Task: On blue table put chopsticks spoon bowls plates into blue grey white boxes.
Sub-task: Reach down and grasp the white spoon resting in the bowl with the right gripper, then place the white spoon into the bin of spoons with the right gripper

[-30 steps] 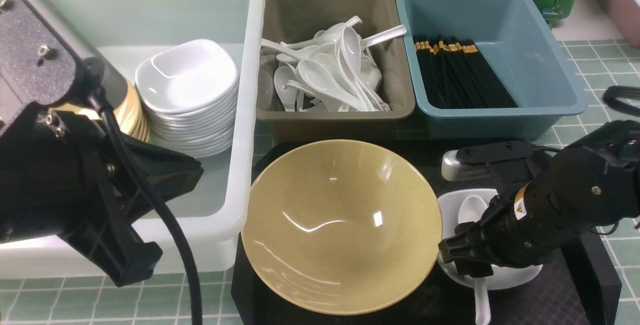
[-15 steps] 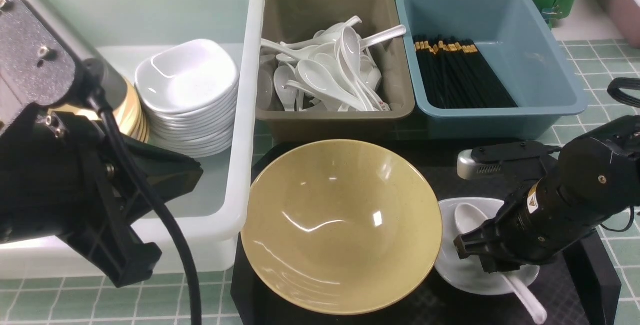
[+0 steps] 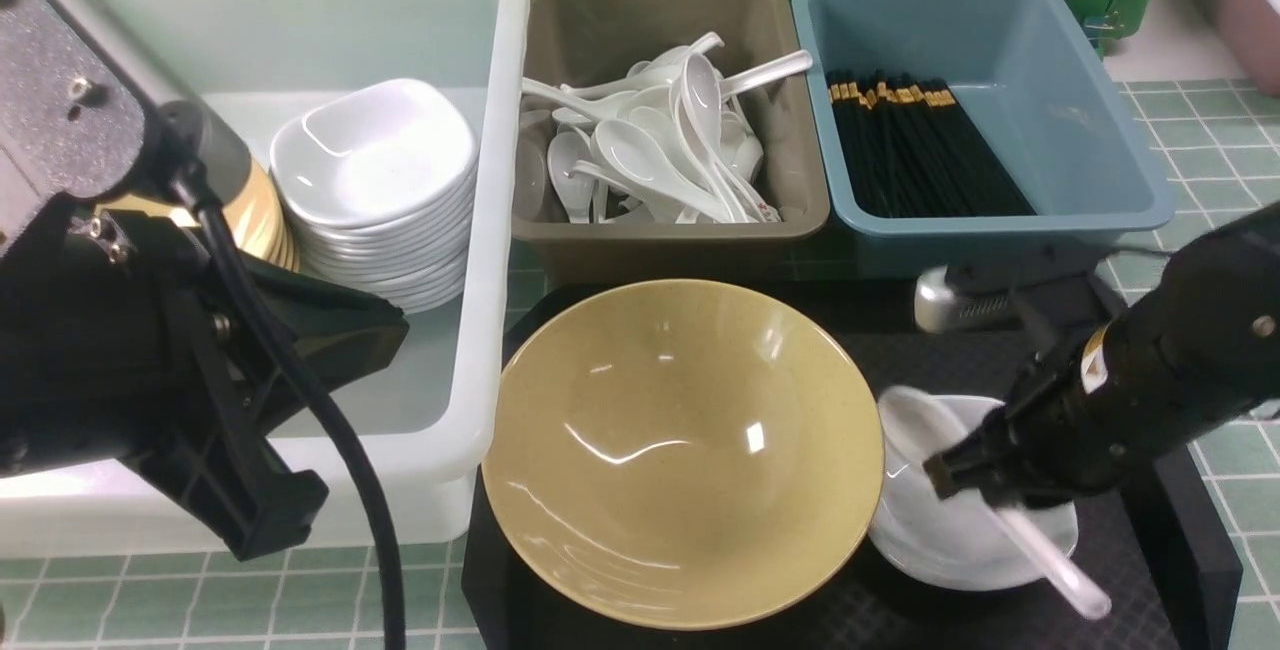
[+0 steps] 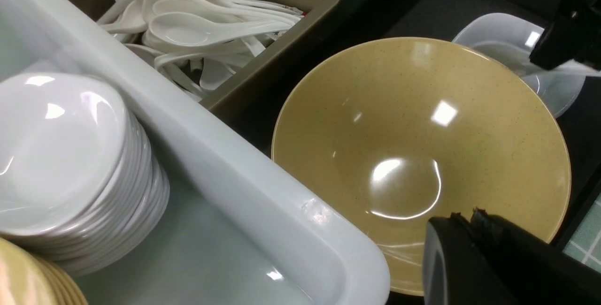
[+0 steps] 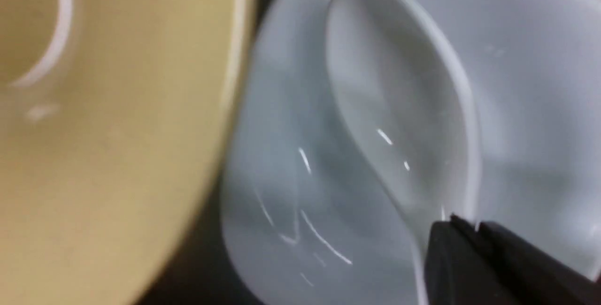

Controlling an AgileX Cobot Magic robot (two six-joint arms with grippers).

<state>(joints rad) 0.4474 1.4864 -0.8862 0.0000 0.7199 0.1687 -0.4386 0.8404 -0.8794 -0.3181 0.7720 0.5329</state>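
Note:
A wide yellow bowl sits on the black tray. Just right of it lies a small white plate. My right gripper is shut on the white spoon at its neck and holds it tilted over the plate, handle down and to the right. The right wrist view shows the spoon's scoop over the plate, beside the bowl, with the gripper closed on it. My left gripper is shut and empty, over the white box.
The white box holds a stack of white plates and yellow bowls. The grey box holds several spoons. The blue box holds black chopsticks. The blue table shows at the right.
My right gripper has risen and drawn right with the spoon. The spoon's scoop has lifted off the plate and its handle has swung to the right. The left arm has barely moved.

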